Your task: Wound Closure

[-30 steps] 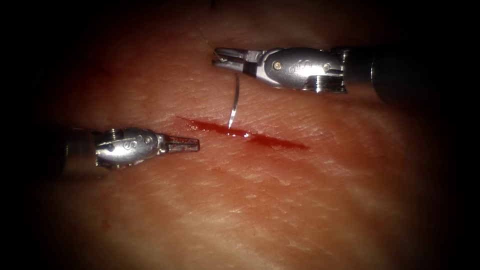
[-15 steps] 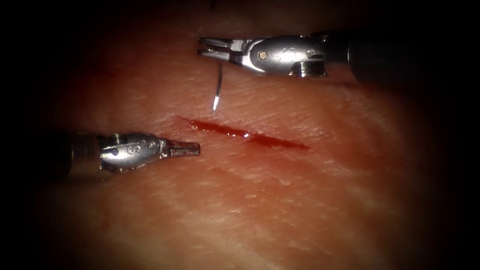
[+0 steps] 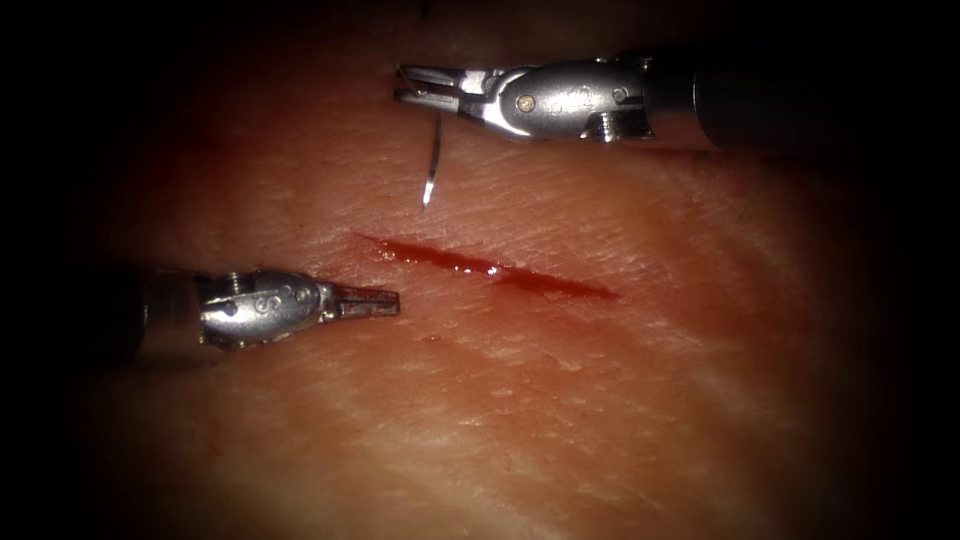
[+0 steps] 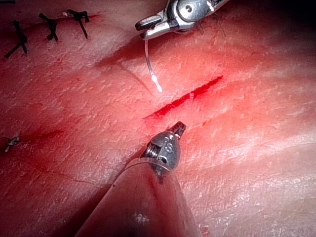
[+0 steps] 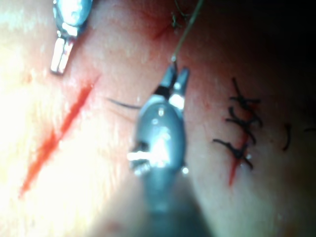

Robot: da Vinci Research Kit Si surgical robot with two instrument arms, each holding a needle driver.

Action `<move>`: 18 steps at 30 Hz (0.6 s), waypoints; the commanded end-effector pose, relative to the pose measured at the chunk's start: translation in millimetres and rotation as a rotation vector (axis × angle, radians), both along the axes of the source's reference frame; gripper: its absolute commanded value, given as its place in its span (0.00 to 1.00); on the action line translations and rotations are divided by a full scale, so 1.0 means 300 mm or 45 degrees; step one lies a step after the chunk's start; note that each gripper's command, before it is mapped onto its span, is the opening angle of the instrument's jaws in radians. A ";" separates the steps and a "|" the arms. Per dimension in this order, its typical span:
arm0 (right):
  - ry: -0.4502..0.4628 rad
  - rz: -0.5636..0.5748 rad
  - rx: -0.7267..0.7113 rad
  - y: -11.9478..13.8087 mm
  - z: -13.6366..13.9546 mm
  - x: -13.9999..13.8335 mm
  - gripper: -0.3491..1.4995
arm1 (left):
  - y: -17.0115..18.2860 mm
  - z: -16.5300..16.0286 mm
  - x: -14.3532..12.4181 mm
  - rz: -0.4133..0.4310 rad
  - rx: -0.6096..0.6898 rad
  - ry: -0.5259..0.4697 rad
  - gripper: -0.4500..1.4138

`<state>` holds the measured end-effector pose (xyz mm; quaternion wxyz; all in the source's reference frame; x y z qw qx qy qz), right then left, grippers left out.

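Note:
The cut [image 3: 480, 267] runs across the tissue [image 3: 560, 400] with red fluid in it. My right tool [image 3: 402, 84] is shut on the curved needle [image 3: 434, 160] near its tail end, beyond the cut's left end. The needle hangs point down, free of the tissue and short of the cut. My left tool's tip lies just on the near side of the cut's left part, jaws shut on nothing. The left wrist view has the left tool [image 4: 180, 127], the needle [image 4: 149, 66] and the cut [image 4: 185, 98]. The right wrist view has the right tool [image 5: 177, 74] with thread [image 5: 186, 32] trailing from it.
An older cut closed with dark stitches [image 5: 242, 128] lies beyond the right tool; the same stitches [image 4: 49, 27] appear in the left wrist view. A small red spot [image 3: 432, 339] marks the tissue on the near side of the cut.
My right tool has moved left and away from the cut, lifting the needle's point off the cut's left part. The left tool has stayed in place.

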<state>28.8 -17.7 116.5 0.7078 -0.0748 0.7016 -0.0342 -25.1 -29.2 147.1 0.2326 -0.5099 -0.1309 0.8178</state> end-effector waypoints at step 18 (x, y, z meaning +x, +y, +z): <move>0.006 0.013 -0.128 -0.0014 0.0036 0.0037 0.00 | -0.001 0.003 -0.0013 0.000 0.007 -0.002 0.11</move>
